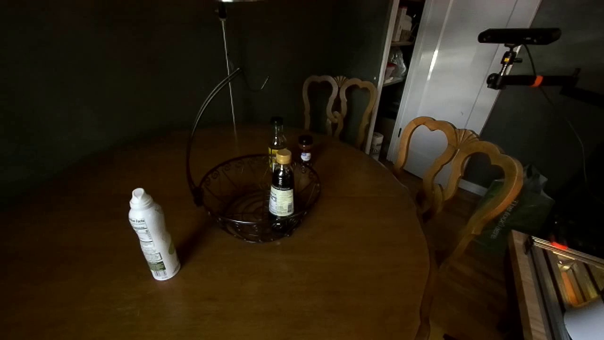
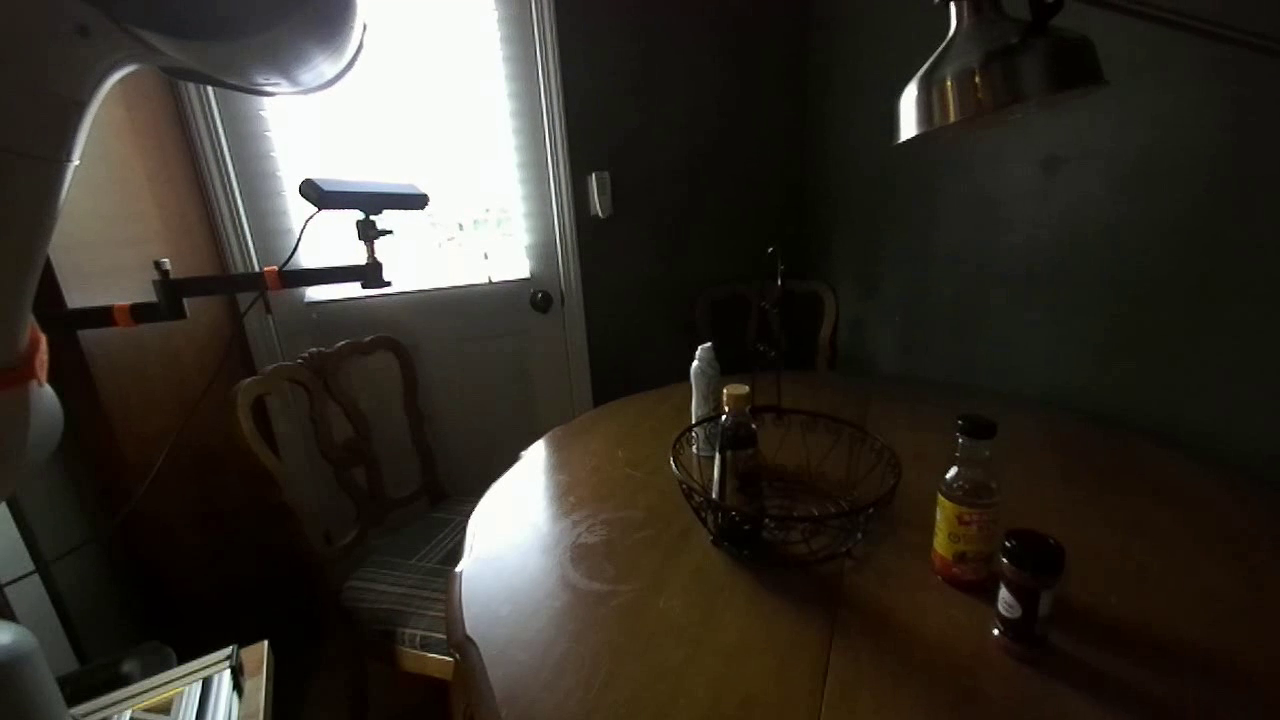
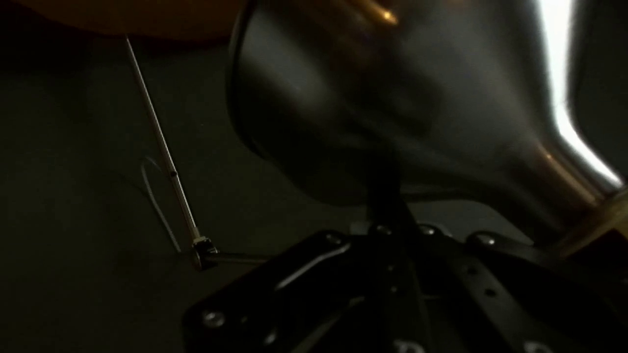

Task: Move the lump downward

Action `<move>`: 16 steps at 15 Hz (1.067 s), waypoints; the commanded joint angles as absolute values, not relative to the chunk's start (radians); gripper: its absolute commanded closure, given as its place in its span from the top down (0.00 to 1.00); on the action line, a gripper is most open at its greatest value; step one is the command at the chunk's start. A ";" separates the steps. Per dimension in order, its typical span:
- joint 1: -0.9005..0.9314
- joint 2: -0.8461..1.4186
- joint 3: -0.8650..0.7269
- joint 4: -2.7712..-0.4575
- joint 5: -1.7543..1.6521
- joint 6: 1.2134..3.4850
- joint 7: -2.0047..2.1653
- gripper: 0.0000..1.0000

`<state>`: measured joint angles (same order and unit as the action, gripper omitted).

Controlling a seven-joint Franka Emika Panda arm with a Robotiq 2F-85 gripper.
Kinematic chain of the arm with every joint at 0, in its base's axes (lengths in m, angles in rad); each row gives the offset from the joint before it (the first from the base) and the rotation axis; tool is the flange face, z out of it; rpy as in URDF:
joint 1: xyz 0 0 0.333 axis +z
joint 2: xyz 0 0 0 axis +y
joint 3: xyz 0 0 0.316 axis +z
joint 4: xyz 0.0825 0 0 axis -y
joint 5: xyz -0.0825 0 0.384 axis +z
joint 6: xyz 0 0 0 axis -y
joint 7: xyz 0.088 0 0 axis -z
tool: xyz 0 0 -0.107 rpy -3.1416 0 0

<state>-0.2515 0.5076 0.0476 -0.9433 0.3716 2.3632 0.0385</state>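
Note:
The lump is a lamp with a brushed metallic shade (image 2: pixel 1000 85), hanging at the top right in an exterior view, above the table's far side. Only its bright lower rim (image 1: pixel 240 1) shows at the top edge in an exterior view. In the wrist view the shade (image 3: pixel 417 93) fills the upper right, tilted and very close. My gripper (image 3: pixel 385 196) is dark, with its fingers together in front of the shade's side. Nothing shows between the fingers; whether they touch the shade is too dark to tell. The gripper is out of view in both exterior views.
A round wooden table (image 1: pixel 330 283) carries a wire basket (image 1: pixel 236 221) with an arched handle and a dark bottle (image 1: pixel 282 200). A white bottle (image 1: pixel 153 241) and two smaller bottles stand nearby. A thin pole (image 3: pixel 157 117) and fitting (image 3: pixel 202 252) show beside the shade.

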 commanded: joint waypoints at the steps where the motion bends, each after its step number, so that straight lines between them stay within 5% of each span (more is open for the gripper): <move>1: -0.256 0.486 0.026 -0.993 0.345 2.290 0.053 0.00; 16: -0.249 0.481 -0.019 -1.008 0.321 2.123 0.094 0.00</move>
<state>-0.2516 0.5034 -0.0028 -0.9584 0.3443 2.1847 0.0653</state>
